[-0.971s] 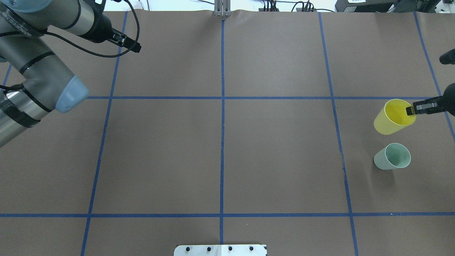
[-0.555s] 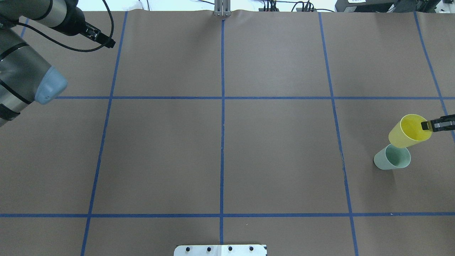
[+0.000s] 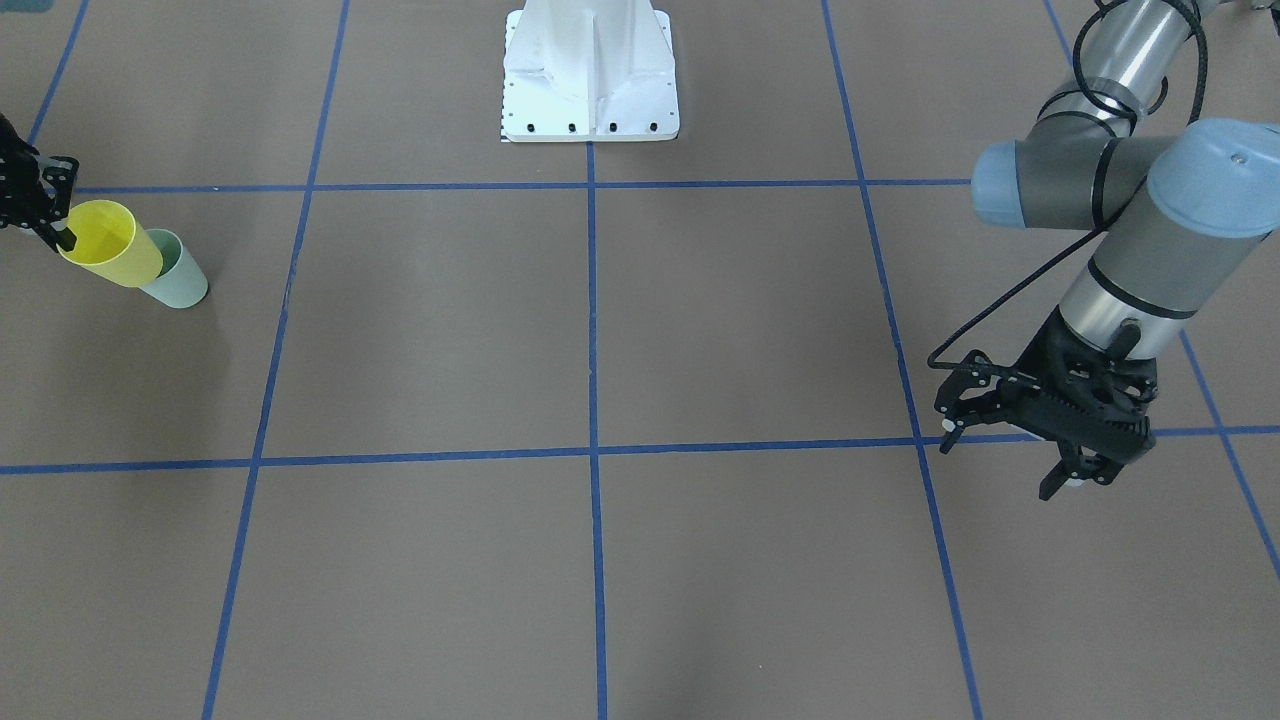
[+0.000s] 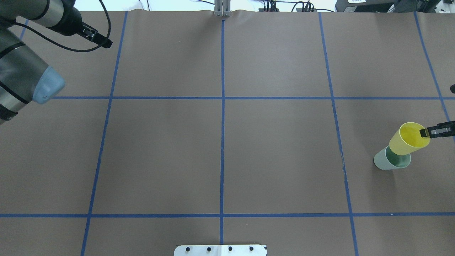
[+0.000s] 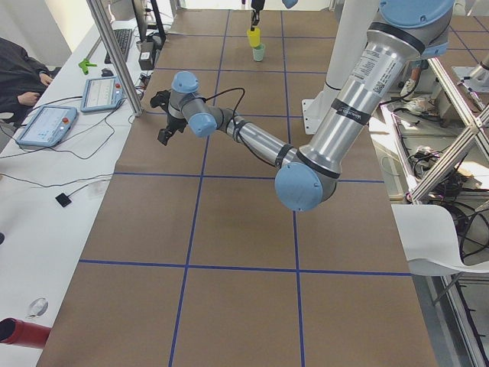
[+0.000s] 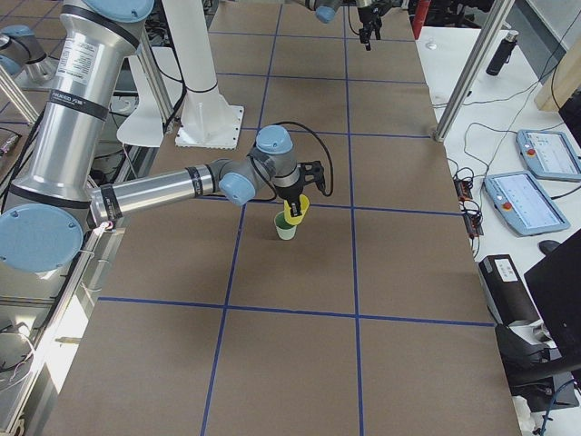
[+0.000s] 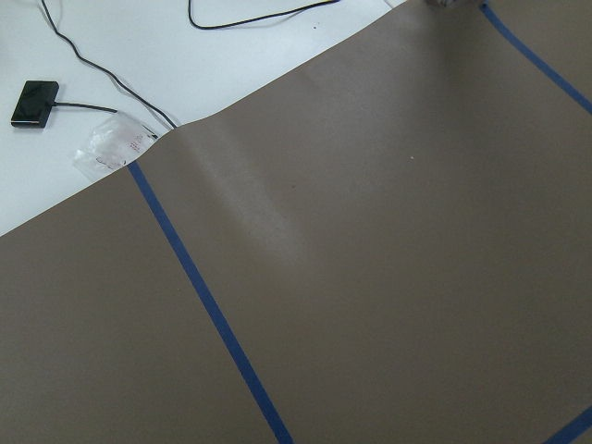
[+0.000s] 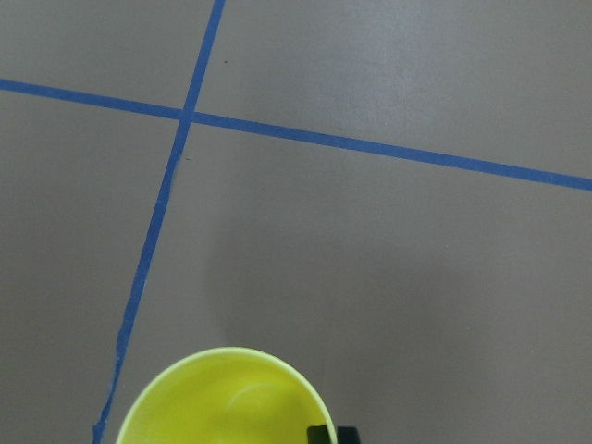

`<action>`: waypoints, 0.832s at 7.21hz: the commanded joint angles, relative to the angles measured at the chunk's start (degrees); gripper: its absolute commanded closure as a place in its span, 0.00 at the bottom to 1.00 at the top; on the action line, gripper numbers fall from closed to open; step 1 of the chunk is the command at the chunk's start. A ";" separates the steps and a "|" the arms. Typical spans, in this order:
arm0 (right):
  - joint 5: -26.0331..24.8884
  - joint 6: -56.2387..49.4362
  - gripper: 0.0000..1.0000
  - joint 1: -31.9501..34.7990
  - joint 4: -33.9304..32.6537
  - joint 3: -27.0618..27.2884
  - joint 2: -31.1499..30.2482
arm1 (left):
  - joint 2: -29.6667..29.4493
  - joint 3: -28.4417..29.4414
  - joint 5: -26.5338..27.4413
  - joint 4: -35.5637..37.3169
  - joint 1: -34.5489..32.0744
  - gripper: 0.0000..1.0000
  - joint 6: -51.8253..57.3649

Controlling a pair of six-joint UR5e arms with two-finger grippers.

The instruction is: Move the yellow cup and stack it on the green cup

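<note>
Read the table as a clock from over the robot's shoulders, with twelve at the far edge, and the action sits just past three o'clock. There the right gripper (image 4: 425, 133) pinches the rim of the yellow cup (image 4: 407, 141), one finger (image 4: 423, 133) inside the mouth and the other outside the wall. The cup hangs tilted, its mouth leaning toward two o'clock and its base pointing toward eight, right over the opening of the green cup (image 4: 383, 163). The green cup stands upright on the brown table (image 4: 277, 149), a little to the three o'clock side of a blue tape line (image 4: 341, 149). Seen from above, the yellow base overlaps the green rim; whether it is inside or only at the mouth I cannot tell. From the table's right end the yellow cup is plainly higher than the green one, not seated down in it.

Far off at about ten o'clock, the left gripper (image 3: 1003, 458) hangs above the paper with its fingers spread apart, well away from both cups.
</note>
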 commanded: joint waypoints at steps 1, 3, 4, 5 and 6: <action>0.94 -0.04 1.00 -0.06 0.00 -0.12 -0.14 | 0.06 0.06 0.00 0.00 -0.02 0.01 0.01; 2.35 -0.12 1.00 -0.15 0.00 -0.21 -0.14 | 0.06 0.41 0.00 0.00 -0.11 0.01 0.01; 2.44 -0.04 1.00 -0.24 0.00 -0.21 -0.14 | 0.06 0.42 0.00 0.00 -0.11 0.01 0.01; 2.44 -0.04 1.00 -0.32 0.00 -0.30 -0.05 | 0.06 0.42 0.00 0.00 -0.20 0.01 0.01; 2.44 -0.12 1.00 -0.32 0.00 -0.65 0.04 | 0.06 0.42 0.00 0.00 -0.28 0.01 0.01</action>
